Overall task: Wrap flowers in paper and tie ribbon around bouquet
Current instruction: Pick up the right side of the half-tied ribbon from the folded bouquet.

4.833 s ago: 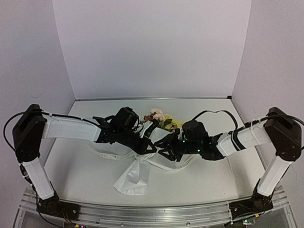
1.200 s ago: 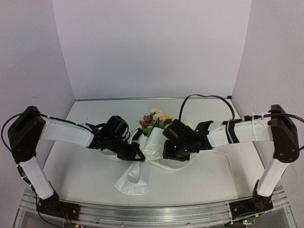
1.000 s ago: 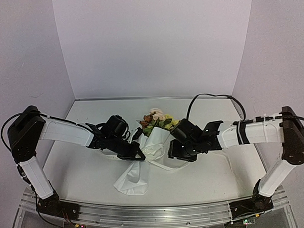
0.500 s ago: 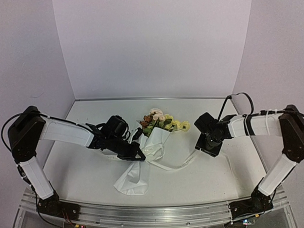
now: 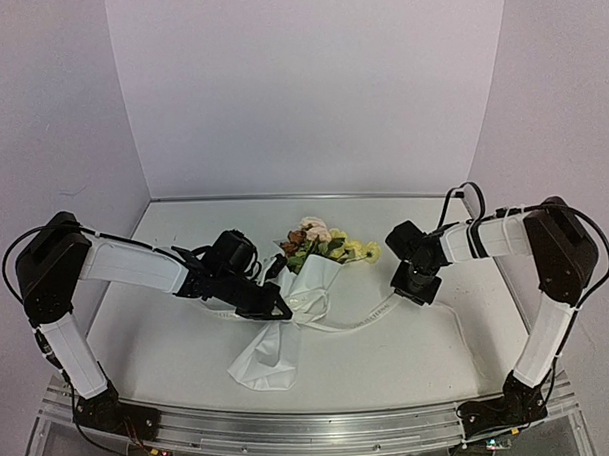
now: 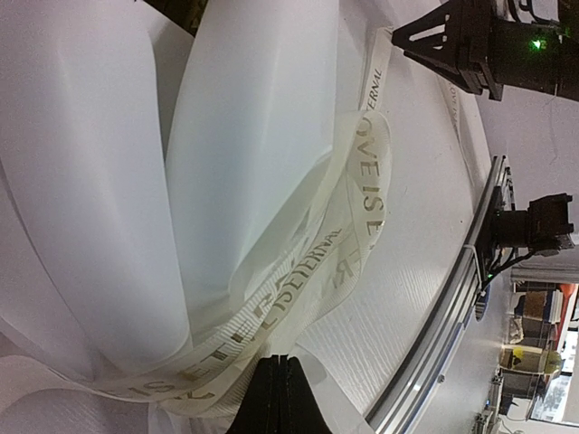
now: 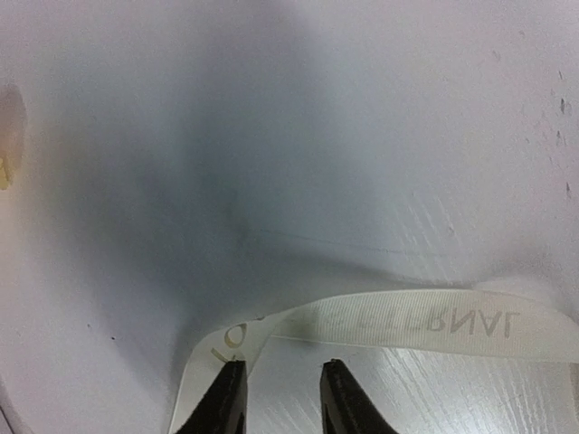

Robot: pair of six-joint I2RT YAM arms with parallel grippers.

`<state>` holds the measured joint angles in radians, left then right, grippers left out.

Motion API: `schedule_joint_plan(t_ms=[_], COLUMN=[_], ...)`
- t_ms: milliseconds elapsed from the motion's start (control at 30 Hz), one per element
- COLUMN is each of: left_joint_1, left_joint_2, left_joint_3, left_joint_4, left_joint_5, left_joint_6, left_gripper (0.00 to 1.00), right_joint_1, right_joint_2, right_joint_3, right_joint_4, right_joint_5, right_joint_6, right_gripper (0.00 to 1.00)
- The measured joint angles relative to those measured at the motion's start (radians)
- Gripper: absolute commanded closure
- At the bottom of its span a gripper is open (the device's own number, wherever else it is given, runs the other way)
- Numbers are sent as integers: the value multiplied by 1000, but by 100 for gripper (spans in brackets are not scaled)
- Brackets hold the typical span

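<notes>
The right gripper (image 7: 282, 398) stands part open with bare worktop (image 7: 298, 181) between its fingers. The ribbon (image 7: 407, 327) passes just beside one finger, unclasped. The left gripper (image 6: 279, 389) is clenched, seemingly on the ribbon where it loops the paper (image 6: 244, 136) at the cone's waist. The ribbon looks thin, floppy and light, likely to slip from a loose pinch. I would take its free tail flat across the width, near the end. The paper is soft and creases, so squeeze gently. The bouquet (image 5: 312, 288) lies mid-worktop, its long axis running 7 to 1 o'clock from overhead. The flowers (image 5: 320, 242) point toward 1, the narrow foot toward 7, and the ribbon trails toward 3.
</notes>
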<state>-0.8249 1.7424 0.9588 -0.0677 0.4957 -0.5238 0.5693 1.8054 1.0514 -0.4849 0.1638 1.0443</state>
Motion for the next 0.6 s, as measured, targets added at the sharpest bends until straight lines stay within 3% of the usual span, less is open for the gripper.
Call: schedule_joint_plan(t_ms=[100,433,467,600], left_joint_1=[0,0,-1,-1], left_joint_2=[0,0,-1,-2], left_joint_3=[0,0,0,2], left_joint_4=[0,-2,-2,-3], left_joint_5=[1,24,26,30], left_joint_6=[1,37,41,54], left_gripper=[100,100,100,100], right_joint_1=[-2,10,13,19], right_joint_2=[27,44,44,39], right_joint_3=[31,71,75,81], right_joint_4=[5,18,19,17], right_joint_5=[-1,-17,-18,-14], right_joint_6=[-12,-22,-22,-17], right_gripper=[100,100,97,59])
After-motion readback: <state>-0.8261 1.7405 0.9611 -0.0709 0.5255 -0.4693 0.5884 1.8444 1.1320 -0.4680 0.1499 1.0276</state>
